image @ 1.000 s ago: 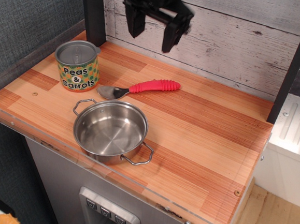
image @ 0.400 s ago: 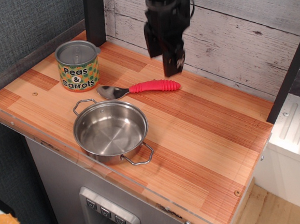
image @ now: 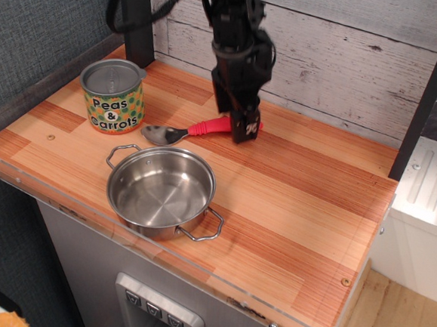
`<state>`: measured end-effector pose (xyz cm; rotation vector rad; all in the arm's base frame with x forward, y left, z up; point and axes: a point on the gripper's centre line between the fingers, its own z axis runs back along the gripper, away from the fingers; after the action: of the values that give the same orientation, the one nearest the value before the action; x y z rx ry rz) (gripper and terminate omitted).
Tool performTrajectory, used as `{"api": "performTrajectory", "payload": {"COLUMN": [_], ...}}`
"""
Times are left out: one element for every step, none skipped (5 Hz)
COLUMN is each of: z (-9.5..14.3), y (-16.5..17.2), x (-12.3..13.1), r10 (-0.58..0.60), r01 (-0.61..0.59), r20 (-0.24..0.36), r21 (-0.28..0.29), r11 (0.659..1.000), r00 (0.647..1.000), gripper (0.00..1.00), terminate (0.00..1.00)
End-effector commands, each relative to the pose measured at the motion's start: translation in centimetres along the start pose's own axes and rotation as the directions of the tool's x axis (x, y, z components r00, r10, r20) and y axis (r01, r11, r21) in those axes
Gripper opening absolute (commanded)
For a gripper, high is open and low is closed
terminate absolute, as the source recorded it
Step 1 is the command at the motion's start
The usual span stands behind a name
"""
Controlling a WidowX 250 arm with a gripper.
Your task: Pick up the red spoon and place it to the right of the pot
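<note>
The fingers [image: 236,125] are down over the ribbed red handle of the red spoon [image: 181,132], hiding its far end. One finger stands on either side of the handle, but whether they are pressing it cannot be told from this view. The spoon lies flat on the wooden tabletop [image: 299,193], its shiny bowl pointing away from the fingers toward the "Peas & Carrots" tin can [image: 114,96]. The stainless-steel pot [image: 161,191] sits nearer the front edge than the fingers, close beside the spoon's bowl, apart from it.
</note>
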<state>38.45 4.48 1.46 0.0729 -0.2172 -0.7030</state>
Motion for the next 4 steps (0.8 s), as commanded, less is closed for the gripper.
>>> {"api": "performTrajectory", "payload": {"z": [0.2, 0.8, 2.0, 3.5], "y": [0.4, 0.4, 0.6, 0.9], "x": [0.7, 0.8, 1.0, 1.4], "r10": [-0.001, -0.031, -0.043, -0.06], "r01": [0.001, 0.031, 0.042, 0.06], "r20": [-0.013, 0.0, 0.016, 0.016], "r21": [0.023, 0.008, 0.016, 0.045], "r11": [1.0, 0.999, 0.999, 0.997], "r00": [1.0, 1.0, 0.999, 0.998], "gripper": [1.0, 0.0, 0.0, 0.0], "terminate": [0.0, 0.0, 0.0, 0.0]}}
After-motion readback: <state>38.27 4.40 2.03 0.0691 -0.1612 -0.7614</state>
